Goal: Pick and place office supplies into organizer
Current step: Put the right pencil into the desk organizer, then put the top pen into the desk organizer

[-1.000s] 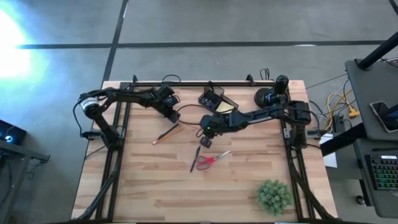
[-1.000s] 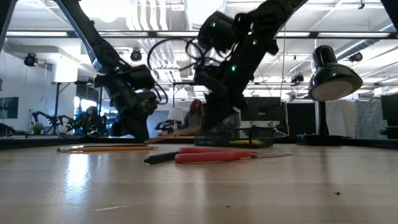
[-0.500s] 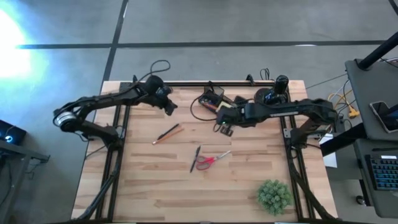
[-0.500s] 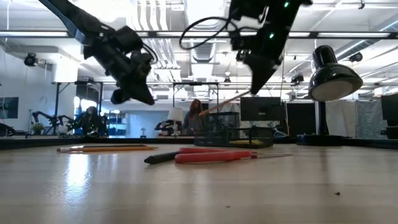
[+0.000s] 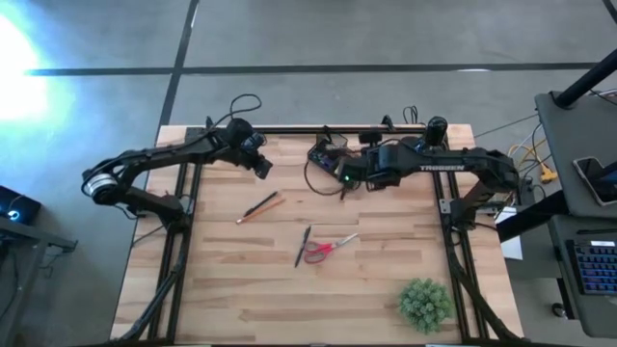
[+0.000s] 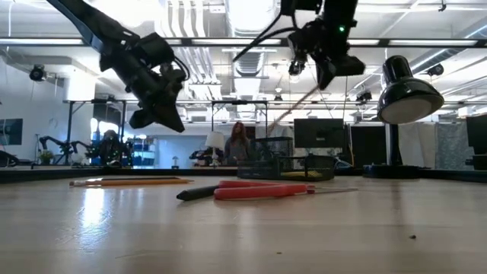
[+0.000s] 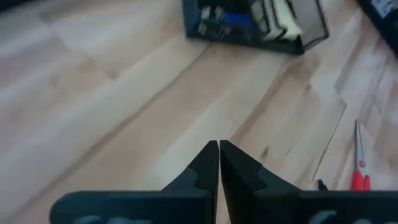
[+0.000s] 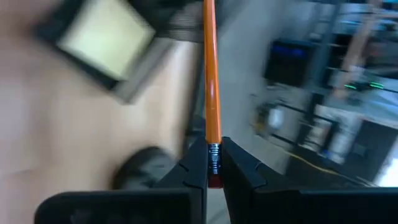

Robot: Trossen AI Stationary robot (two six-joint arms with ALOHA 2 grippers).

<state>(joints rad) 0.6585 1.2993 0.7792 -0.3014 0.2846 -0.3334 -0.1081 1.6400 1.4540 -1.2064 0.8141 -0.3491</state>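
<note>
My right gripper [image 6: 323,74] is raised near the table's far edge and shut on an orange pencil [image 6: 293,106]. The pencil slants down toward the black mesh organizer [image 5: 328,154], which holds a yellow sticky-note pad [image 7: 280,15]. My left gripper [image 5: 260,166] is shut and empty, raised above the far left of the table; its closed fingertips show in the left wrist view [image 7: 219,149]. Another orange pencil [image 5: 260,206], a black pen [image 5: 303,246] and red-handled scissors [image 5: 330,248] lie flat on the table. My right gripper pinches the orange pencil between its two fingers at the eraser end, on the metal ferrule [image 8: 213,151]. The pencil runs straight on ahead of the fingers. The fingers come from the table's right, slanting down. The pencil is lifted clear, its free end [image 6: 270,123] above the organizer.
A green plant [image 5: 424,304] stands at the near right corner. A round black lamp-like mount [image 5: 424,146] stands at the far right, beside the organizer; it also shows in the low view [image 6: 407,95]. Bare wood lies near the table's front edge.
My right gripper has risen from the table's middle with the orange pencil and gone toward the far edge, to the organizer; the pencil now hangs slanted above it. My left gripper has risen from near the table and stays shut.
</note>
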